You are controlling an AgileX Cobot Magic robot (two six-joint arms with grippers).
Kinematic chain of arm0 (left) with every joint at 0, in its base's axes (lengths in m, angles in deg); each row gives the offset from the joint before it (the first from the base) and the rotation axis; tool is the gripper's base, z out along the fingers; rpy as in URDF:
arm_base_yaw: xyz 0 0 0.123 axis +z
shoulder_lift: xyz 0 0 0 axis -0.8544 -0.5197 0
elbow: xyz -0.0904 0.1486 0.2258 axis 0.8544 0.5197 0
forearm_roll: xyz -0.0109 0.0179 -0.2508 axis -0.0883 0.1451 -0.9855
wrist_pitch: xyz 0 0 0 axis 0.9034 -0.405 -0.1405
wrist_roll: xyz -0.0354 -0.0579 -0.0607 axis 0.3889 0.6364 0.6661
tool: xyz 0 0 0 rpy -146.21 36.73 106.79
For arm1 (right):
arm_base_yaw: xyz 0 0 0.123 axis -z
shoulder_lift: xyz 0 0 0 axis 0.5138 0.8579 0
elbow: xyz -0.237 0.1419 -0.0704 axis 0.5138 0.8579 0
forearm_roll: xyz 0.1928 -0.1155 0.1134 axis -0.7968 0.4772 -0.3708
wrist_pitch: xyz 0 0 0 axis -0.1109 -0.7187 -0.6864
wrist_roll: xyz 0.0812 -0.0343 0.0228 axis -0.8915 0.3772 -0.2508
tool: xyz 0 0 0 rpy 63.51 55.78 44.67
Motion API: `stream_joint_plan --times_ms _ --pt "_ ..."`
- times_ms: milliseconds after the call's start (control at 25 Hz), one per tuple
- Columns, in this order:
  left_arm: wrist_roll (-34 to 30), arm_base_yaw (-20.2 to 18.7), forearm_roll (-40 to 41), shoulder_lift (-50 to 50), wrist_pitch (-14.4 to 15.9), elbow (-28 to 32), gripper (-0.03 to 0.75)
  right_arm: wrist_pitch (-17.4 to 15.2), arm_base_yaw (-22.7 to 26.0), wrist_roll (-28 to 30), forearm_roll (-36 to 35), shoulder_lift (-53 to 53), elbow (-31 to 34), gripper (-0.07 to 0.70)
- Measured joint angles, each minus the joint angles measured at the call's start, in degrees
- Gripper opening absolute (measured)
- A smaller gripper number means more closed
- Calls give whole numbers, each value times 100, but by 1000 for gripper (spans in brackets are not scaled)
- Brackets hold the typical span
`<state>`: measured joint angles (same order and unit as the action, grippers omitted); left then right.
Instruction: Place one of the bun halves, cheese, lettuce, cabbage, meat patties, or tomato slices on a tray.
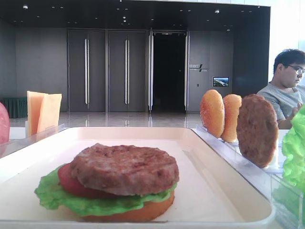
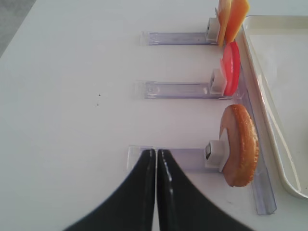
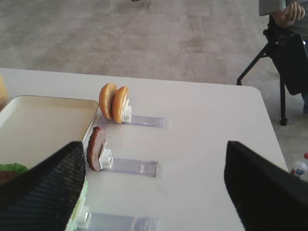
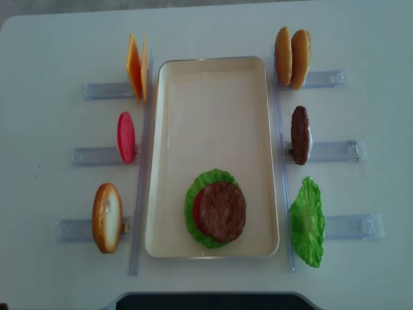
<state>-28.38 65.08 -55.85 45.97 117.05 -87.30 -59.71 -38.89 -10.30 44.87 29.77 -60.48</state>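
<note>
On the cream tray (image 4: 213, 84) lies a stack: bun half (image 1: 138, 213), lettuce (image 1: 52, 193), tomato slice (image 1: 71, 183) and a meat patty (image 4: 220, 211) on top. Left racks hold cheese (image 4: 135, 68), a tomato slice (image 4: 126, 137) and a bun half (image 4: 106, 217). Right racks hold two bun halves (image 4: 291, 58), a patty (image 4: 299, 135) and lettuce (image 4: 307, 223). My right gripper (image 3: 153, 159) hangs open and empty above the table beside the racked patty (image 3: 96, 149). My left gripper (image 2: 156, 153) is shut and empty, left of the bun half (image 2: 239, 144).
Clear plastic racks (image 4: 332, 151) run along both long sides of the tray. A seated person (image 1: 286, 88) is beyond the table's far right corner, beside a black stand (image 3: 281, 72). The rounded table edge (image 3: 269, 125) is on my right.
</note>
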Motion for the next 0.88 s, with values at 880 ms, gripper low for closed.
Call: stream_joint_plan --times_ms 880 --pt "0 0 0 0 -2 0 -7 731 115 601 -731 -824 1855 563"
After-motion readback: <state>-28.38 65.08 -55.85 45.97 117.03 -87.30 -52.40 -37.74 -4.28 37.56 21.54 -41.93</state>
